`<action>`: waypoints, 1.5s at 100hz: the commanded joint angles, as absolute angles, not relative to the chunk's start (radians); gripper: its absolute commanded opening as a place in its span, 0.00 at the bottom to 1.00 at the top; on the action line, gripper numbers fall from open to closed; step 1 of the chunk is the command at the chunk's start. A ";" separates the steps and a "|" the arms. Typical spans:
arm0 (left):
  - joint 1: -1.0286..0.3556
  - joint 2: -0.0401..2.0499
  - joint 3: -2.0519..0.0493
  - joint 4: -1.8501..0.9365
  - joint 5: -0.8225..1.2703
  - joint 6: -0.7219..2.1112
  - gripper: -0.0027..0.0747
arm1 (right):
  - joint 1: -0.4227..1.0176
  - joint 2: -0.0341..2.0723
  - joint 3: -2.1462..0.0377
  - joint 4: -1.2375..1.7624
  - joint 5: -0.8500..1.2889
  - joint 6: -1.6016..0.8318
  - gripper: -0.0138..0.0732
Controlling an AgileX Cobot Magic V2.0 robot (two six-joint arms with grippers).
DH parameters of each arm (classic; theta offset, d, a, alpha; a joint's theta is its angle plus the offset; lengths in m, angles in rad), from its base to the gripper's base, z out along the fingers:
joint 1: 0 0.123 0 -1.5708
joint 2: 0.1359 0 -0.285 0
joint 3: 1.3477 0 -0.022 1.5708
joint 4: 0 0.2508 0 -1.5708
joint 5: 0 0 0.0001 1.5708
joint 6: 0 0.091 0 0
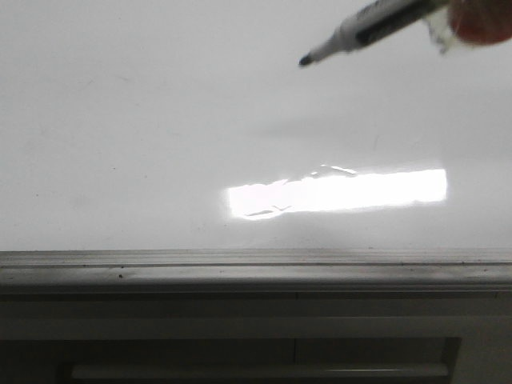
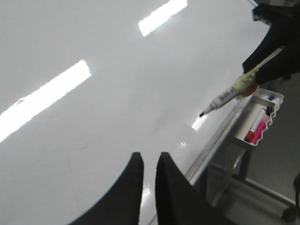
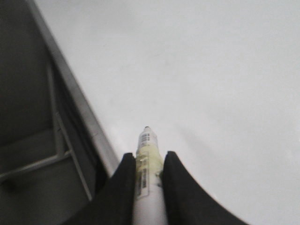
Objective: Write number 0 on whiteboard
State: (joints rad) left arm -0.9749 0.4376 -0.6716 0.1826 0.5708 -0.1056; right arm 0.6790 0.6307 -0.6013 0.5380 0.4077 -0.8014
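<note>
The whiteboard [image 1: 120, 120] fills the front view, glossy white with a bright glare patch [image 1: 336, 192] and a grey ledge [image 1: 256, 268] along its near edge. No number 0 shows on it in any view. My right gripper [image 3: 148, 157] is shut on a white black-tipped marker [image 1: 360, 30], which comes in from the upper right of the front view. Its tip [image 1: 305, 60] points at the board and seems slightly off the surface. The marker also shows in the left wrist view [image 2: 225, 98]. My left gripper [image 2: 149, 157] hovers over the board, its jaws nearly together with nothing between them.
In the left wrist view a white tray [image 2: 276, 101] with red and blue markers hangs beside the board's edge, next to the right arm [image 2: 276, 51]. Below the ledge is a grey frame [image 1: 256, 344].
</note>
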 commanded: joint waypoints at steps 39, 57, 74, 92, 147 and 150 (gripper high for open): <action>-0.979 0.333 -0.533 0.426 0.420 -0.470 0.01 | 0.610 0.808 -0.634 0.541 0.090 -0.791 0.09; -0.979 0.333 -0.533 0.422 0.419 -0.470 0.01 | 0.610 0.889 -0.687 0.541 0.090 -0.791 0.09; -0.979 0.333 -0.533 0.420 0.419 -0.471 0.01 | 0.610 0.967 -0.739 0.541 0.146 -0.791 0.09; -0.979 0.333 -0.533 0.414 0.419 -0.472 0.01 | 0.610 1.035 -0.780 0.524 0.233 -0.791 0.09; -0.979 0.333 -0.533 0.399 0.419 -0.474 0.01 | 0.610 1.046 -0.801 0.284 0.487 -0.602 0.10; -0.979 0.333 -0.533 0.398 0.419 -0.474 0.01 | 0.610 1.043 -0.801 0.233 0.502 -0.559 0.10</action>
State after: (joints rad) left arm -0.9749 0.3261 -0.5078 0.3966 0.4920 -0.4610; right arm 0.6181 1.0540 -0.7803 0.4045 0.4741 -0.6718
